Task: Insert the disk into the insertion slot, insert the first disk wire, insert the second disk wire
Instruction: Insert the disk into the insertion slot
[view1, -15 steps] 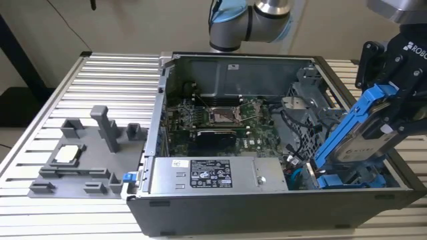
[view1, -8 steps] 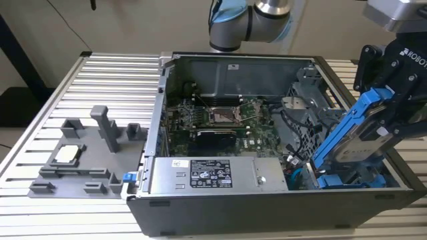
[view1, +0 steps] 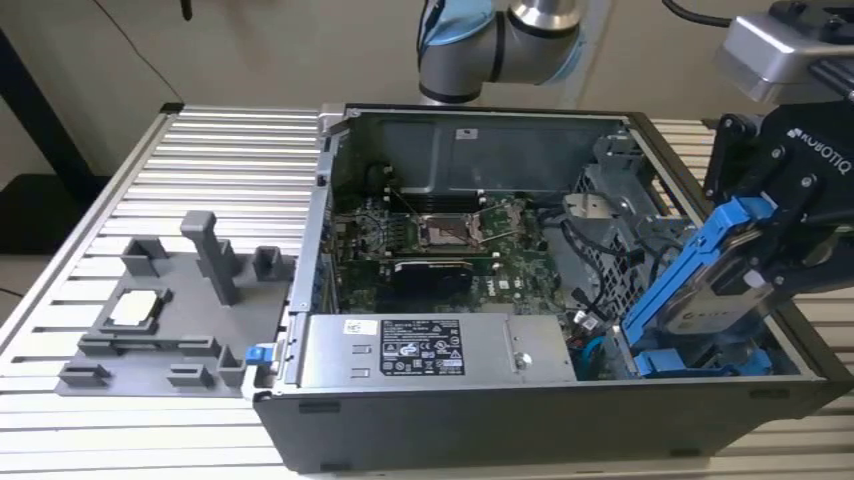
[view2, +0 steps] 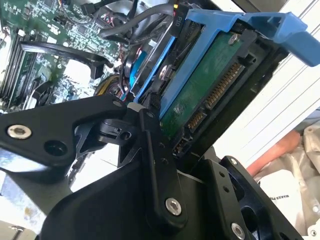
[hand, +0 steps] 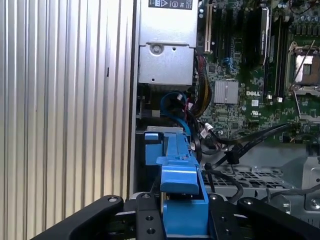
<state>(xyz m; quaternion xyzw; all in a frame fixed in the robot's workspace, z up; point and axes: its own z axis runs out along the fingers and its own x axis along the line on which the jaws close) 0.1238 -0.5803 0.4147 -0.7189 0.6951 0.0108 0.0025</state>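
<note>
- Holding the disk (view1: 707, 310), the gripper (view1: 747, 272) hangs over the corner of the open computer case (view1: 310, 300) at the exterior view's right, near the front wall.
- The fingers are clamped on the disk from two sides. In both wrist views a black finger (hand: 146, 212) presses against each side of the blue bracket (hand: 181, 175), with no gap that I can see.
- The disk is not flat. In the exterior view its long axis is tilted, with the upper end by the gripper at the upper right. The lower end points down and to the view's left, into the case.
- From the fingers, the free length of the disk runs away and downward. The end with the gold contacts (view2: 220, 92) is the one close to the gripper, as the second wrist view shows.
- The perforated metal drive cage (hand: 250, 176) lies just beside and below the lower end of the disk. I cannot tell if that end is already in the mouth of the insertion slot, because the disk itself hides this place.
- I judge that the tilt of the long axis against the slot is what matters here: the disk looks steeper than the cage floor.
- No wire is plugged into the contacts. Black cables (hand: 240, 150) lie loose over the cage, near the disk.
- I judge the first step, the insertion of the disk, as in progress and not finished.
</note>
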